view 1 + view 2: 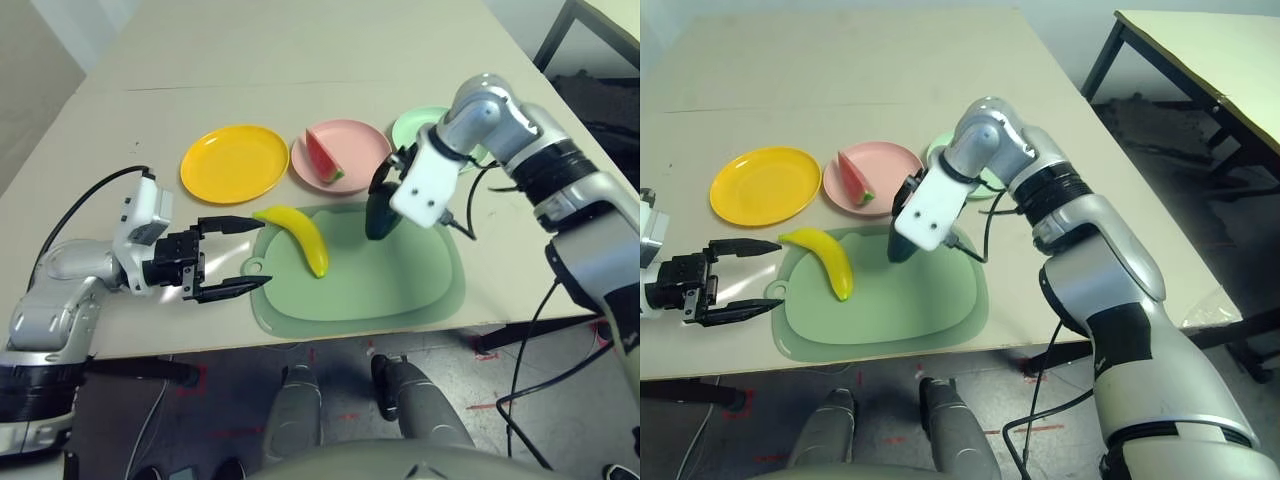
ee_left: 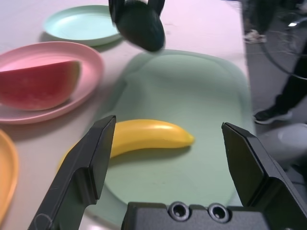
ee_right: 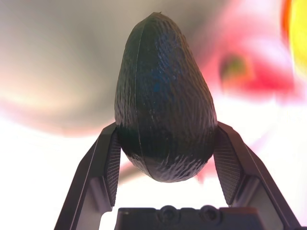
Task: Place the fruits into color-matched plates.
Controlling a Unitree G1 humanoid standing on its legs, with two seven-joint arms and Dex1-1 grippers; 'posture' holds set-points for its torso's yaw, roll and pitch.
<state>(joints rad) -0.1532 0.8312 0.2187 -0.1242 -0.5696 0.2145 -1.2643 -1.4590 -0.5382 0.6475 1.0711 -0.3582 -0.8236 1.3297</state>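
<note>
The yellow banana [image 1: 297,237] lies on the left part of the green cutting mat [image 1: 380,285]. My left gripper [image 1: 225,258] stands open just left of it, fingers pointing at the banana [image 2: 144,136]. Above the mat's far edge my right gripper [image 1: 382,200] is shut on the dark green avocado [image 3: 163,100], holding it off the surface. The watermelon wedge [image 1: 324,158] rests in the pink plate [image 1: 362,142]. The yellow plate [image 1: 234,162] holds nothing. My right arm partly covers the mint green plate [image 1: 418,124].
The three plates stand in a row behind the mat. The table's front edge [image 1: 300,342] runs just below the mat. Black cables [image 1: 465,215] hang from my right wrist over the mat's right side.
</note>
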